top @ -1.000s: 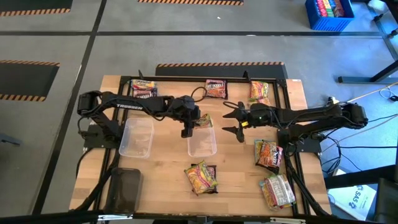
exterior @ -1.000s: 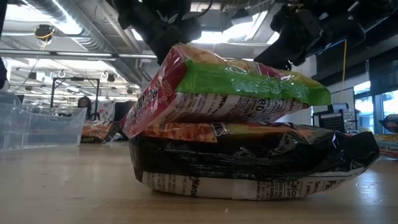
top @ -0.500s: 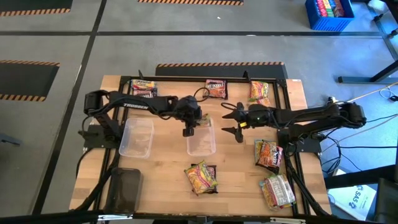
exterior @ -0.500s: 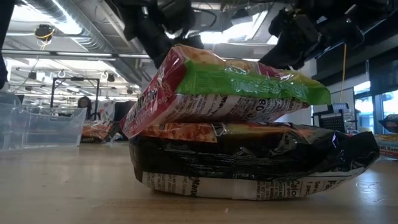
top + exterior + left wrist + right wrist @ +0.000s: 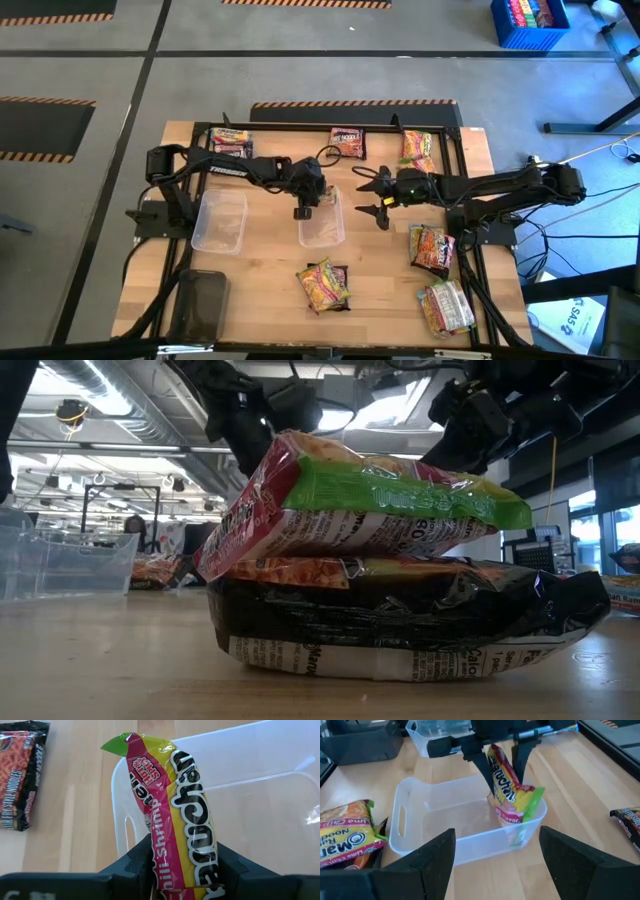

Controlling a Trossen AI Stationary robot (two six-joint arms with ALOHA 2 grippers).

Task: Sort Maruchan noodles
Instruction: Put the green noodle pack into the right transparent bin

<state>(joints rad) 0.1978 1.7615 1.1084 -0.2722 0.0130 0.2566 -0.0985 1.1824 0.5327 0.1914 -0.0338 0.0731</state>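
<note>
From above you could barely make out the packet, but the right wrist camera showed it plainly: the left end effector (image 5: pixel 501 757) was clamped on a yellow-and-pink Maruchan packet (image 5: pixel 508 795), holding it on edge with its lower end down inside the middle clear tray (image 5: pixel 420 802). The left wrist camera added that the packet (image 5: pixel 185 815) was pinched between both fingers, green end poking past the tray's rim.

The right end effector (image 5: pixel 381 198) sat just beside that tray, fingers spread wide, nothing in them.

The low camera was mostly blocked by a stack of two packets (image 5: pixel 400 590) near the desk's front edge.

Other packets lay along the far edge and the right side of the desk (image 5: pixel 270 270). A second clear tray (image 5: pixel 220 220) sat left of the middle one, with bare wood between them.
</note>
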